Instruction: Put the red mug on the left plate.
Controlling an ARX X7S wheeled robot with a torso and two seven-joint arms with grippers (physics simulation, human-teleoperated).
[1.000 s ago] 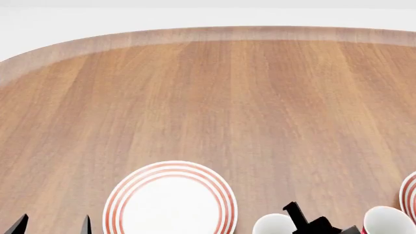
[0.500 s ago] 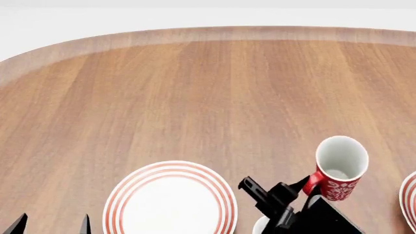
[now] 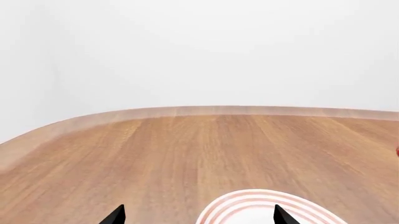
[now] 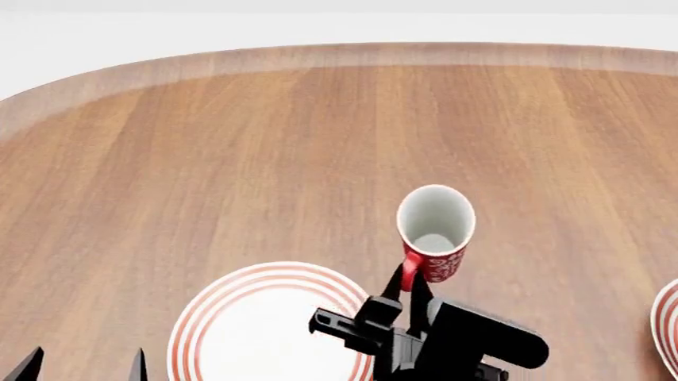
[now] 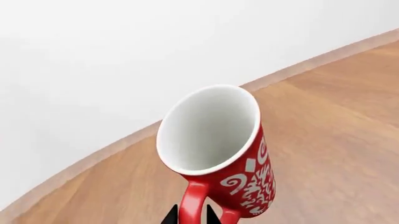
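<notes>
Wooden table (image 4: 265, 143) with pale rounded edge, white backdrop. Right gripper (image 4: 408, 290) pinches the handle of the red mug (image 4: 434, 234), holding it in the air just beyond its fingertips, mouth tilted toward the head camera, just past the right rim of the left plate (image 4: 278, 325). Left gripper (image 4: 85, 367) at the bottom edge, tips spread apart, holding nothing. Second plate (image 4: 668, 325) at right edge.

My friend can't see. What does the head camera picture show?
The right hand holds the red mug by its handle above the wooden table, just beside the left plate. The left hand's tips peek in at the bottom corner.
</notes>
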